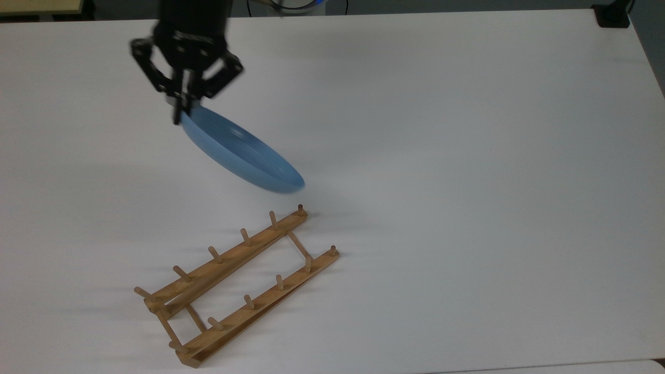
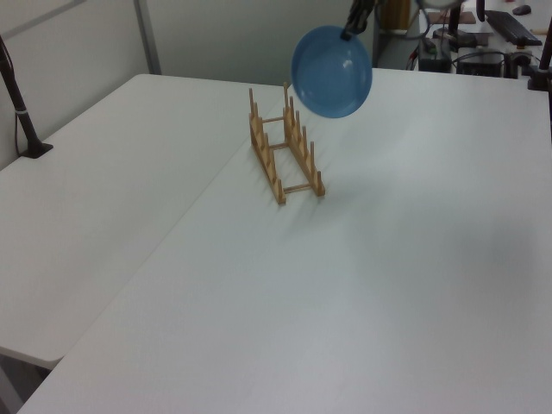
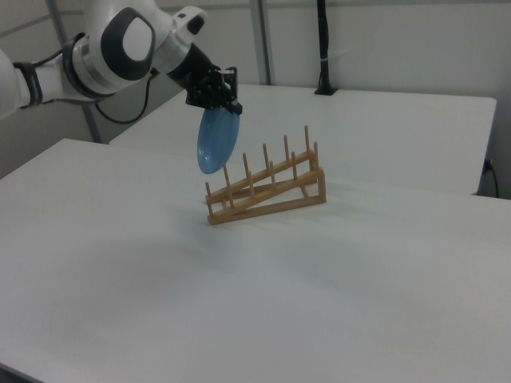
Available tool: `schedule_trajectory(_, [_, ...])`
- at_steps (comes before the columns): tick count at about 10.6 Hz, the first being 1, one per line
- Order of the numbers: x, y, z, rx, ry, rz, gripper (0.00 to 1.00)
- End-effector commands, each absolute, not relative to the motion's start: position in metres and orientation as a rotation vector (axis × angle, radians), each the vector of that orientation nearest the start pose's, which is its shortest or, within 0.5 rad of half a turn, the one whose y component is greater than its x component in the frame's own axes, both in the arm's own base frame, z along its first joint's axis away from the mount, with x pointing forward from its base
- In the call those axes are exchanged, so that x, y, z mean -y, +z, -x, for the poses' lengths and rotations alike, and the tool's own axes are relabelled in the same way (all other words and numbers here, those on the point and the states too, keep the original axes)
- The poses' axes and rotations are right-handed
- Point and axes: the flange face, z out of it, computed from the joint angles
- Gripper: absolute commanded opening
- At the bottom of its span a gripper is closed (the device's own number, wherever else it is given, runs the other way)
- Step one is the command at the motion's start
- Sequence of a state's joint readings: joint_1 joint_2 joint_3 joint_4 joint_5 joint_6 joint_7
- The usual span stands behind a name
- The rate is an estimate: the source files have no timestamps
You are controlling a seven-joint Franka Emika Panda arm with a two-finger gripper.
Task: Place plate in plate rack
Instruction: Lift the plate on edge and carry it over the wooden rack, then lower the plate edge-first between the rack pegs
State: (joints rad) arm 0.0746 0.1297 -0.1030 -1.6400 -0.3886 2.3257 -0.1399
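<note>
The light-blue plate point(image 1: 241, 152) point(image 2: 332, 72) point(image 3: 216, 141) hangs in the air, tilted close to upright. My gripper point(image 1: 179, 111) point(image 3: 223, 104) is shut on its upper rim. The wooden plate rack point(image 1: 236, 285) point(image 2: 283, 148) point(image 3: 267, 185) rests on the white table point(image 1: 467, 156). In the top view the plate's lower edge is just above the rack's upper right end. Seen in the right view, the plate hovers over the rack's low left end, apart from the pegs.
A black clamp post point(image 2: 19, 108) stands at the table edge on the left view's left, and the same black post point(image 3: 322, 48) rises behind the rack in the right view. Desks with equipment point(image 2: 496, 34) sit beyond the table.
</note>
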Motion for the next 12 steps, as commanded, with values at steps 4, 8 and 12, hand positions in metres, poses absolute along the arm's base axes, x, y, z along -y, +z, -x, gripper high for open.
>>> schedule_trajectory(4, [-0.072, 0.551, -0.663, 0.468, -1.209, 3.569, 0.0])
schedule_trajectory(8, [-0.087, 0.51, -0.672, 0.497, -1.085, 3.619, 0.0])
schedule_trajectory(12, [-0.098, 0.484, -0.677, 0.497, -1.082, 3.651, 0.0])
